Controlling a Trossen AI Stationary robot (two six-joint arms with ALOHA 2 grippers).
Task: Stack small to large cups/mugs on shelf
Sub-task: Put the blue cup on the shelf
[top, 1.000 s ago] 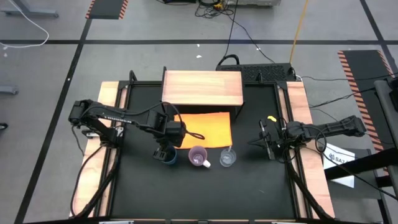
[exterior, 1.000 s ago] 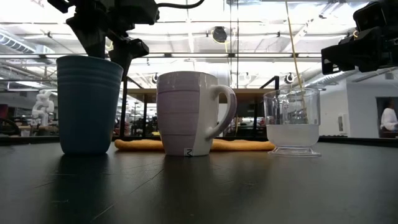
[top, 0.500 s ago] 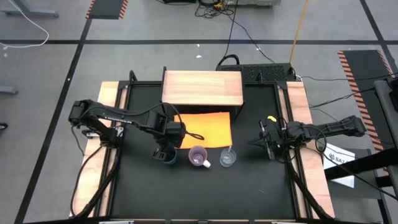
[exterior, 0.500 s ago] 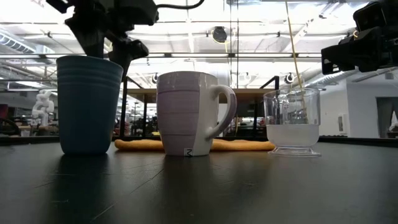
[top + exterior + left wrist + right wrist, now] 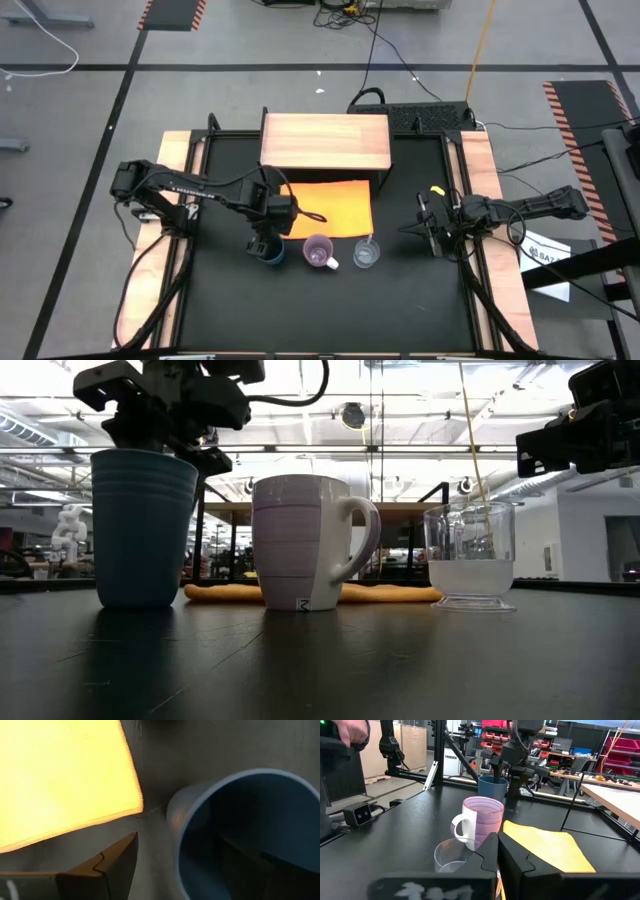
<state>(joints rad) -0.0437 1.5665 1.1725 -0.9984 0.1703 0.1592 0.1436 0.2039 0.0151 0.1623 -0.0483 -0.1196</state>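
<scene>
Three cups stand in a row on the black table: a dark blue tumbler (image 5: 272, 254) (image 5: 145, 530), a lilac mug (image 5: 319, 252) (image 5: 305, 545) with its handle toward the clear cup (image 5: 366, 255) (image 5: 470, 560). My left gripper (image 5: 266, 244) (image 5: 165, 430) hangs open, pointing down, right over the tumbler. In the left wrist view one finger (image 5: 107, 865) stands outside the tumbler's wall (image 5: 175, 820) and a dark shape inside the cup looks like the other. The wooden shelf (image 5: 325, 142) stands at the far edge. My right gripper (image 5: 420, 228) waits shut, level, at the table's right side.
An orange sheet (image 5: 335, 205) lies flat between the shelf and the cups. Wooden rails (image 5: 478, 170) run along both table sides. A small black camera block (image 5: 360, 812) sits near the front edge. A person's hand (image 5: 350, 730) shows beyond the table.
My left gripper has come down toward the blue tumbler, staying open, so that its fingers now reach the rim. The cups have kept their places.
</scene>
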